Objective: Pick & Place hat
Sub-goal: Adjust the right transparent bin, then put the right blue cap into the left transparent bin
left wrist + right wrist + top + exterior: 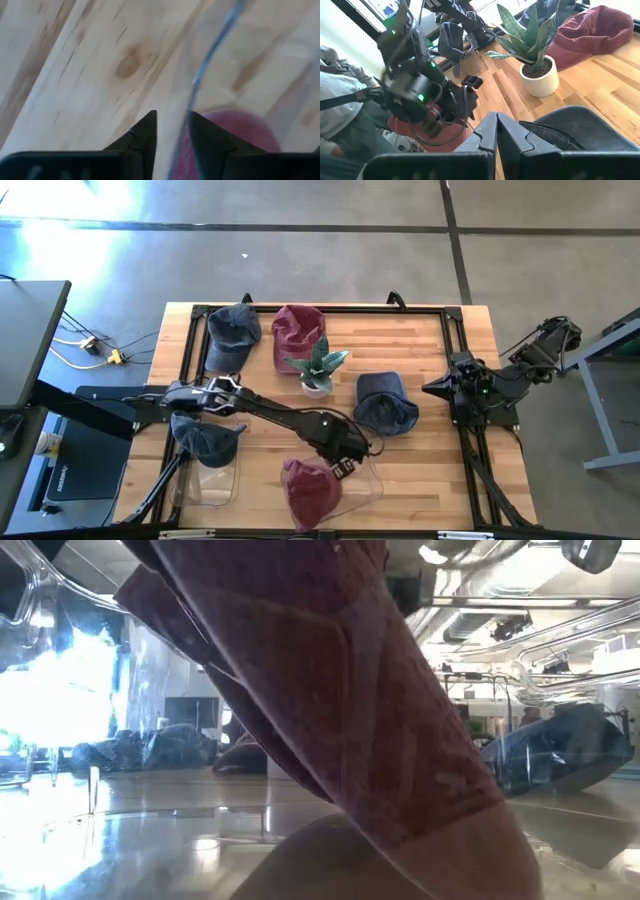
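bare wood mid-table (pixel 420 455), potted plant (pixel 317 370) and scattered hats crowding the centre

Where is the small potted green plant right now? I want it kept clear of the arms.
In the high view the potted plant stands mid-table toward the far edge, between the maroon hat and the dark blue hat.

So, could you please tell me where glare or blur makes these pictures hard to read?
High view: strong glare on the floor at upper left; the table is evenly lit. Low view: a red hat close to the lens fills the frame, blurred, with bright window glare at left. Left wrist view: soft focus on wood, a clear bin edge smeared. Right wrist view: sharp on the plant.
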### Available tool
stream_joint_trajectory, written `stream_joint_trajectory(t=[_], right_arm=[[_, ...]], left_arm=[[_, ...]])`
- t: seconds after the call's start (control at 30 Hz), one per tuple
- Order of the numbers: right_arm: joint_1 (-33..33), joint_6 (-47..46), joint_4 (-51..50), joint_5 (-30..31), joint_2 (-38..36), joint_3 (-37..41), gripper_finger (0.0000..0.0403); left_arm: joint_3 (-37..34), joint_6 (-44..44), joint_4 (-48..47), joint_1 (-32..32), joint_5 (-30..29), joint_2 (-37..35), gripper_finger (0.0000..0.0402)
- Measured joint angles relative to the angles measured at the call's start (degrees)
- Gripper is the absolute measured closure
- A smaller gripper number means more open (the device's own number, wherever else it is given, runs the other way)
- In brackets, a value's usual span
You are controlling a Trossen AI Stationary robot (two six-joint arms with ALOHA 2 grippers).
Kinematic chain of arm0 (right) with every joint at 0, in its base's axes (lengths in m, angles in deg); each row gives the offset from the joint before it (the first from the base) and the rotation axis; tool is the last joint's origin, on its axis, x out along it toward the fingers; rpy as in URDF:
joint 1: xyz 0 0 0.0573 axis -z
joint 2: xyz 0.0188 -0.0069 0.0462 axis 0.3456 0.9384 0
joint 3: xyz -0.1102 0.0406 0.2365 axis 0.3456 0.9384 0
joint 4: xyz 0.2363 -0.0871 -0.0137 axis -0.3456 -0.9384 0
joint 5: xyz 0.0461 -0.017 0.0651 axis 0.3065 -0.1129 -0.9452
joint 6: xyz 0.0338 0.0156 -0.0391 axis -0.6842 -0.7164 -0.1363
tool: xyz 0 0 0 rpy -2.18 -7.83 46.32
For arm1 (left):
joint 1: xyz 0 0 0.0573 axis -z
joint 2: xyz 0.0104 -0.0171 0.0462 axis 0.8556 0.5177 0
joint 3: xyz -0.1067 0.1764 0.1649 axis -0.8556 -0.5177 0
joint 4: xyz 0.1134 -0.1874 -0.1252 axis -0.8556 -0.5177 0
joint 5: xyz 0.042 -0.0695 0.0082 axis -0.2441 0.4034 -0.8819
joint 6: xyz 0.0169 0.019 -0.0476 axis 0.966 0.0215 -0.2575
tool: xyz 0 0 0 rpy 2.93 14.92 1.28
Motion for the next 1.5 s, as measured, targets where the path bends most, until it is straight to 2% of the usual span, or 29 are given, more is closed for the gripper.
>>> stream_joint_trajectory(t=[0.2, 0.63, 0.93, 1.07, 1.2, 1.4, 1.5], right_arm=[[0.0, 0.31, 0.04, -0.01, 0.0, 0.0, 0.0401], [0.0, 0.29, 0.42, 0.42, -0.01, 0.0, 0.0401], [0.0, -0.02, 0.42, 0.39, 0.0, 0.0, 0.04], [0.0, 0.02, 0.41, 0.39, -0.01, 0.0, 0.04], [0.0, 0.19, 0.4, 0.39, -0.02, 0.0, 0.0396], [0.0, 0.79, 0.42, 0.5, -0.02, 0.0, 0.0401], [0.0, 0.89, 0.76, 0.48, -0.06, 0.0, 0.0399]], left_arm=[[-0.12, 10.34, -0.7, -0.36, 0.0, 0.48, 0.0392], [-0.09, 36.31, -4.69, -5.67, -1.46, 0.42, 0.0399], [-0.09, 43.67, -5.05, -7.51, -3.17, 0.42, 0.0399], [-0.09, 43.81, -5.12, -7.56, -1.03, 0.42, 0.0398], [1.73, 43.84, -6.5, -7.5, 4.21, 0.52, 0.0374], [11.2, 42.9, -10.37, -8.51, 5.31, 0.48, 0.0281], [9.99, 39.0, -5.02, -9.81, 9.23, -2.44, 0.0244]])
